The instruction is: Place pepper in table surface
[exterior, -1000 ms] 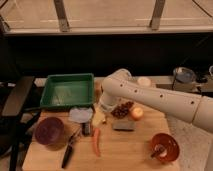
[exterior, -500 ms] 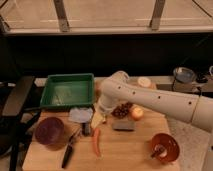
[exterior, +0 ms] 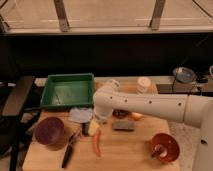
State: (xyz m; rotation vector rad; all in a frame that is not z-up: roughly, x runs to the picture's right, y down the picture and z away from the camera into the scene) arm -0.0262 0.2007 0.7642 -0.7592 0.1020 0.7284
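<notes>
a: one thing first: is there any label or writing to read?
b: nothing legible. any print on the white cup (exterior: 144, 84) or the clear packet (exterior: 80, 115) is too blurred to tell.
a: how does the pepper look?
b: the pepper (exterior: 97, 142) is slim and tapered, orange-red. it lies flat on the light tan wooden surface (exterior: 125, 157), its length running toward the front edge. it is shorter than the black-handled pliers (exterior: 69, 150), which lie just to its left without touching it.
a: and the hand?
b: the hand (exterior: 94, 121) hangs low over the surface at the end of the white arm (exterior: 150, 105). it is just behind the pepper's far end, beside a pale yellow banana-like piece (exterior: 93, 128). i cannot tell whether it is spread or pressed together, nor whether it touches the pepper.
a: what else is near?
b: a green tray (exterior: 68, 77) sits behind and to the left, and a dark purple bowl (exterior: 49, 131) is at the left. a grey block (exterior: 123, 125) and a round orange-yellow fruit (exterior: 136, 116) are to the right, and an orange bowl (exterior: 172, 140) is at the front right.
</notes>
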